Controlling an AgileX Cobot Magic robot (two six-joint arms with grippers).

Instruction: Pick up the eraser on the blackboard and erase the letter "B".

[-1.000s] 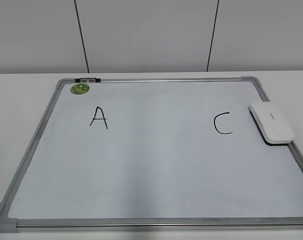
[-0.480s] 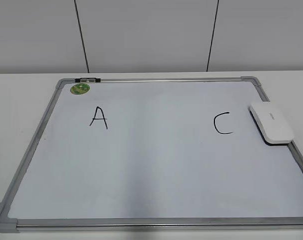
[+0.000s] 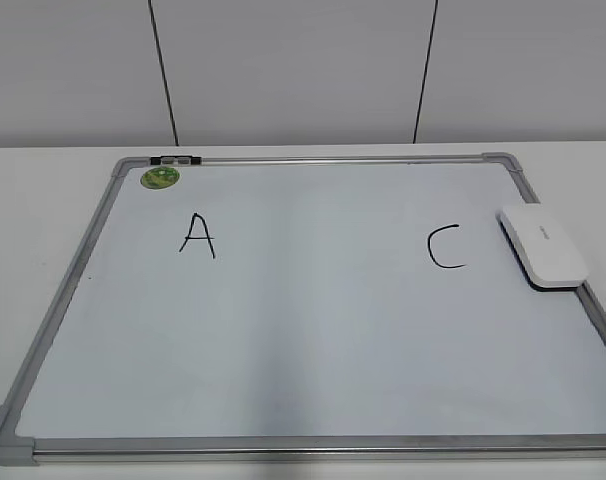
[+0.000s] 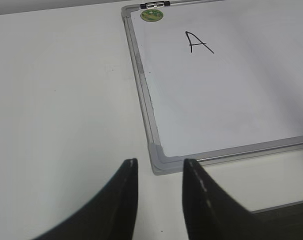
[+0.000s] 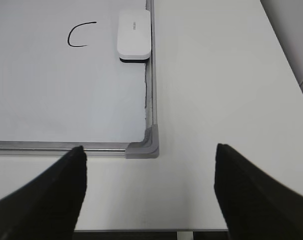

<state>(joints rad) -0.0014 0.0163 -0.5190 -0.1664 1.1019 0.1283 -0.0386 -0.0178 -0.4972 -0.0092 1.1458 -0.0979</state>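
Eraser [image 3: 543,245] lies flat at the blackboard's [image 3: 313,350] right edge, just right of the "C" [image 3: 446,247]; "A" [image 3: 197,236] on the left, no "B" visible; left hand [image 4: 159,167] slightly parted, empty, over the tabletop [image 4: 61,100]; right hand [image 5: 149,165] spread wide, empty.

The blackboard [image 3: 313,360] lies flat on the table [image 3: 43,200], its far edge toward the wall. The magnet [image 3: 160,178] sits in the board's far-left corner, just beside a clip [image 3: 176,160] on the far frame. The letter "A" [image 3: 197,235] is written toward the left edge, the letter "C" [image 3: 446,248] toward the right. The eraser [image 3: 542,246] rests on the board against its right edge, just right of the "C". Between "A" and "C" the board bears no letter.
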